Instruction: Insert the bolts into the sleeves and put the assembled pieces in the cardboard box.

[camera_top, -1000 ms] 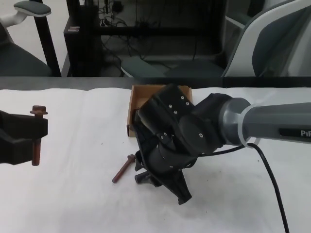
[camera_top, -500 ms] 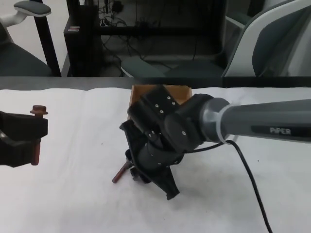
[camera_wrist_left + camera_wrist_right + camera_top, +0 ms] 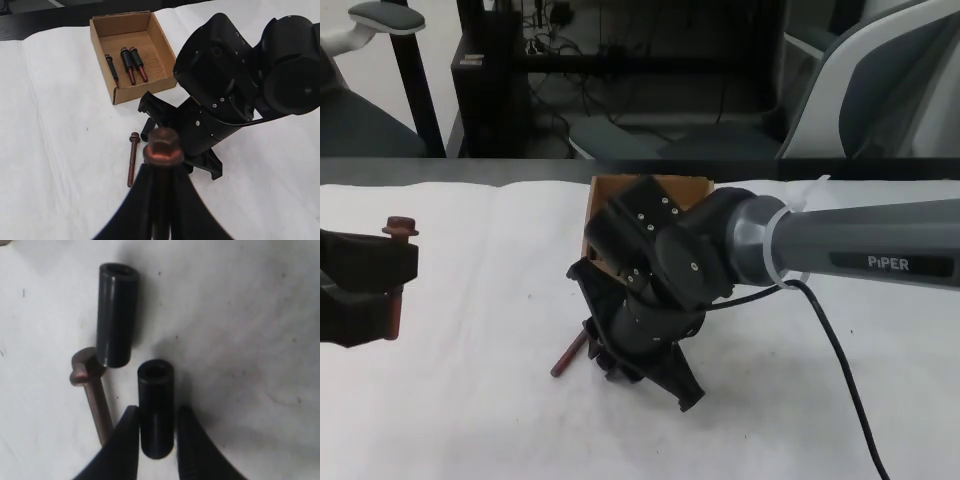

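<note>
box point(image 3: 135, 93): three finished pieces point(image 3: 131, 65) already inside.
left gripper point(image 3: 162, 172): fingers clamped on an upright bolt point(image 3: 163, 146), its head above them.
right gripper point(image 3: 156, 412): fingers narrowly apart, astride a lying sleeve point(image 3: 156, 387), not yet lifted.
outstanding: second sleeve point(image 3: 117, 315) and loose bolt point(image 3: 92, 385) just beyond those fingertips.

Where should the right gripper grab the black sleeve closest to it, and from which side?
Grip the nearer sleeve across its mid-barrel, coming straight down: it lies flat on the cloth with both long sides free, the loose bolt clear beside it.
</note>
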Available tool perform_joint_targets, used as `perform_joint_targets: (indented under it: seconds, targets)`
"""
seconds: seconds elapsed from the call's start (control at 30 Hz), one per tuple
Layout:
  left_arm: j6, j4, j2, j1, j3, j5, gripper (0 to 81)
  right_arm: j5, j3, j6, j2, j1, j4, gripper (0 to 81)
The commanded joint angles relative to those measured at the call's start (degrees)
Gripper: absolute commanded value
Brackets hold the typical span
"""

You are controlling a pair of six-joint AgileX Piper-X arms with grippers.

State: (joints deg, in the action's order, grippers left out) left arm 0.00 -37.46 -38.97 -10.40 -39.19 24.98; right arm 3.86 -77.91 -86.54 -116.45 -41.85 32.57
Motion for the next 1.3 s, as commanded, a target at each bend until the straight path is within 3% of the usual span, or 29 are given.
perform_joint_targets:
  seconds: [0.0,0.97,1.03,1.1,1.13,1.27]
  targets:
    - [0.4,0.9,-0.1,0.0,-0.6,0.0,1.7,-0.1,-0.4,1.9,0.1,1.0,1.1,28.1]
    - [1.9,0.2,-0.1,0.0,-0.6,-1.8,1.7,1.7,-0.4,4.6,-0.6,2.1,4.1,28.1]
    - [1.9,0.0,-0.1,0.0,-0.6,-1.8,1.7,1.6,-0.4,4.6,-0.6,2.1,4.1,22.3]
    - [1.9,0.0,-0.1,0.0,-0.6,-1.8,1.7,2.1,-0.4,5.0,-0.6,2.1,4.0,4.3]
    - [1.9,0.0,-0.1,0.0,-0.6,-1.8,1.7,2.6,-0.4,6.0,-0.6,2.1,3.9,0.0]
    - [1.9,0.1,-0.1,0.0,-0.6,-1.9,1.7,2.9,-0.9,7.7,-0.6,2.1,3.7,0.6]
